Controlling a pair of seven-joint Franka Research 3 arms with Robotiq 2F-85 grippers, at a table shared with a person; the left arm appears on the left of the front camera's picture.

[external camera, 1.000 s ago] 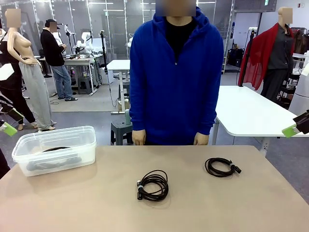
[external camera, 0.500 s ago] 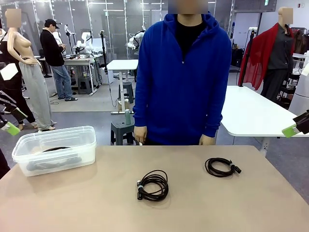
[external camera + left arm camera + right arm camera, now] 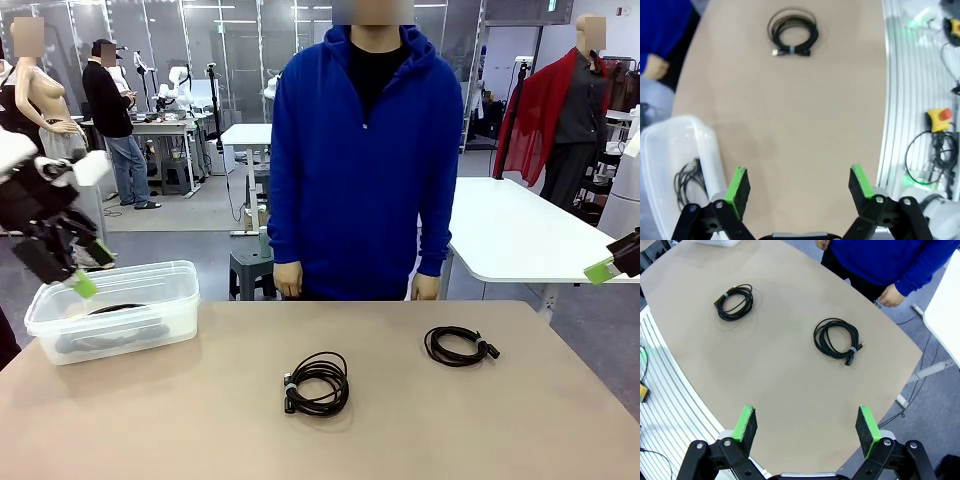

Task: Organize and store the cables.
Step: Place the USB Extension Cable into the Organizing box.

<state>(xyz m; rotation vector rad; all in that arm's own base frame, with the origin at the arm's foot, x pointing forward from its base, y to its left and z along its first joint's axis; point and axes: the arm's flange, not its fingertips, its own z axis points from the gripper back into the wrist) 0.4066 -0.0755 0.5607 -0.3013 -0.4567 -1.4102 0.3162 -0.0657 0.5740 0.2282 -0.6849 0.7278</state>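
Two coiled black cables lie on the tan table: one near the middle (image 3: 318, 382) (image 3: 792, 35) (image 3: 735, 301), one to the right (image 3: 458, 345) (image 3: 836, 337). A third coil (image 3: 112, 310) (image 3: 687, 182) rests inside the clear plastic bin (image 3: 150, 318) (image 3: 710, 150) at the left. My left gripper (image 3: 90, 272) (image 3: 799, 185) hangs open above the bin's near left corner, nothing between its green pads. High off the table's right edge, my right gripper (image 3: 610, 266) (image 3: 807, 427) is open and holds nothing.
A person in a blue hoodie (image 3: 365, 160) stands at the far side, hands down by the table edge, both hands (image 3: 888, 296) in the right wrist view. A white table (image 3: 520, 235) stands behind on the right. Bare tabletop surrounds both loose coils.
My left arm has swung into view from the left and now hovers over the bin. The person shifted slightly sideways. The cables and the right gripper have not moved.
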